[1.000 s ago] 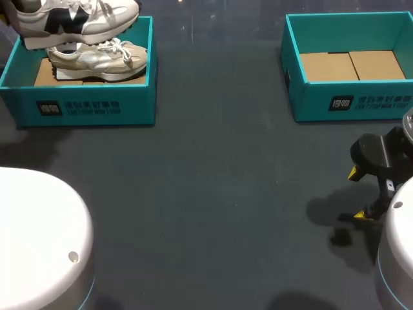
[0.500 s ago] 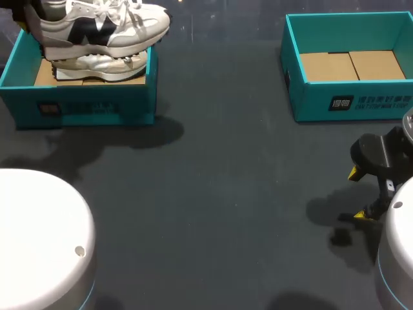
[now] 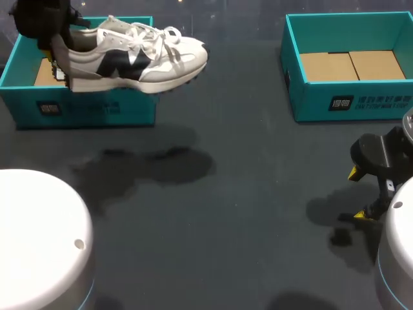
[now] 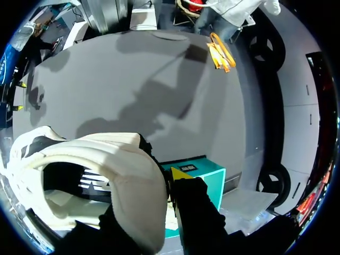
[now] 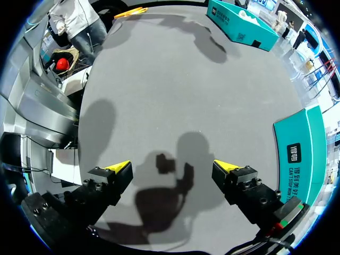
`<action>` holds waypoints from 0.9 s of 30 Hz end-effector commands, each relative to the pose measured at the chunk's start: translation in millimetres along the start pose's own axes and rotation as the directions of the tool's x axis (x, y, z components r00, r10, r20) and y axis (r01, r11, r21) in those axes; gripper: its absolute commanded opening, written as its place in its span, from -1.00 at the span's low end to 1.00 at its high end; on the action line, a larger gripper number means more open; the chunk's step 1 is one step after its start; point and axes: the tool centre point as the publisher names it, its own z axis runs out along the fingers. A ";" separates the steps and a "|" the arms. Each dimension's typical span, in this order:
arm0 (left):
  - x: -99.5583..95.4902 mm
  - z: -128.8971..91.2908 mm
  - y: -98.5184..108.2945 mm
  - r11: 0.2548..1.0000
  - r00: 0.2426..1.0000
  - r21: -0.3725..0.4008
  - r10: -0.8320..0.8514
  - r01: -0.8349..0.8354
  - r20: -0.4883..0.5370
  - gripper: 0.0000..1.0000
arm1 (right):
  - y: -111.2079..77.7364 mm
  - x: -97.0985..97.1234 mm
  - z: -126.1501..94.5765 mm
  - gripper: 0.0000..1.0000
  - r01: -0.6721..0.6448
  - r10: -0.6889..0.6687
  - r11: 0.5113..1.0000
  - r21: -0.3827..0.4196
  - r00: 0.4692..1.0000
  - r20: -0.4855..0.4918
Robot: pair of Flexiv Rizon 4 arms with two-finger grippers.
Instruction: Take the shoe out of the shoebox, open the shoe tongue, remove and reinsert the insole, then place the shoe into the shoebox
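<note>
- left gripper (image 3: pixel 57 51) is clamped on the heel of the sneaker (image 3: pixel 139 58). In the left wrist view the heel collar sits between its fingers; one yellow fingertip (image 4: pixel 180 174) shows on the outer side, the other is hidden by the shoe.
- sneaker: white with a black side mark and white laces. It is held off the table, roughly level, toe pointing toward the right shoebox (image 3: pixel 348 100).
- its heel is over the left shoebox (image 3: pixel 84 106); its forefoot sticks out past that box's right wall, over the table (image 3: pixel 245 194).
- left shoebox: teal, open top, far left. Contents mostly hidden behind the sneaker, can't tell.
- right shoebox: teal, open top, far right, brown cardboard floor showing, well apart from the sneaker.
- right gripper (image 5: pixel 172 167): fingers wide apart, nothing between them, hovering over bare table near the right edge, on the near side of the right shoebox.
</note>
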 end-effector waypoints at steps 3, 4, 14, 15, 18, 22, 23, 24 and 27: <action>-33.8 3.9 -42.0 0.997 0.999 -0.072 0.020 -0.022 -0.027 -1.00 | -0.7 2.5 -0.5 1.00 0.001 -0.001 1.000 0.001 1.000 0.004; -39.0 4.3 -46.3 0.997 0.999 -0.071 0.021 -0.023 -0.028 -1.00 | -0.7 2.5 -0.5 1.00 0.001 -0.001 1.000 0.001 1.000 0.004; -61.3 5.9 -64.4 0.997 0.999 -0.069 0.041 -0.043 -0.035 -1.00 | -0.7 2.5 -0.5 1.00 0.001 -0.001 1.000 0.001 1.000 0.004; -61.3 5.9 -64.4 0.997 0.999 -0.069 0.041 -0.043 -0.035 -1.00 | -0.7 2.5 -0.5 1.00 0.001 -0.001 1.000 0.001 1.000 0.004; -61.3 5.9 -64.4 0.997 0.999 -0.069 0.041 -0.043 -0.035 -1.00 | -0.7 2.5 -0.5 1.00 0.001 -0.001 1.000 0.001 1.000 0.004; -61.3 5.9 -64.4 0.997 0.999 -0.069 0.041 -0.043 -0.035 -1.00 | -0.7 2.5 -0.5 1.00 0.001 -0.001 1.000 0.001 1.000 0.004; -61.4 12.4 -65.8 0.997 0.998 -0.070 0.037 -0.040 -0.046 -1.00 | -0.7 2.5 -0.5 1.00 0.001 -0.001 1.000 0.001 1.000 0.004; -63.1 16.6 -67.3 0.997 0.998 -0.061 0.041 -0.043 -0.038 -1.00 | -0.7 2.5 -0.5 1.00 0.001 -0.001 1.000 0.001 1.000 0.004; -77.9 27.0 -76.1 0.998 0.998 -0.041 0.056 -0.056 -0.012 -1.00 | -0.7 2.5 -0.5 1.00 0.001 -0.001 1.000 0.001 1.000 0.004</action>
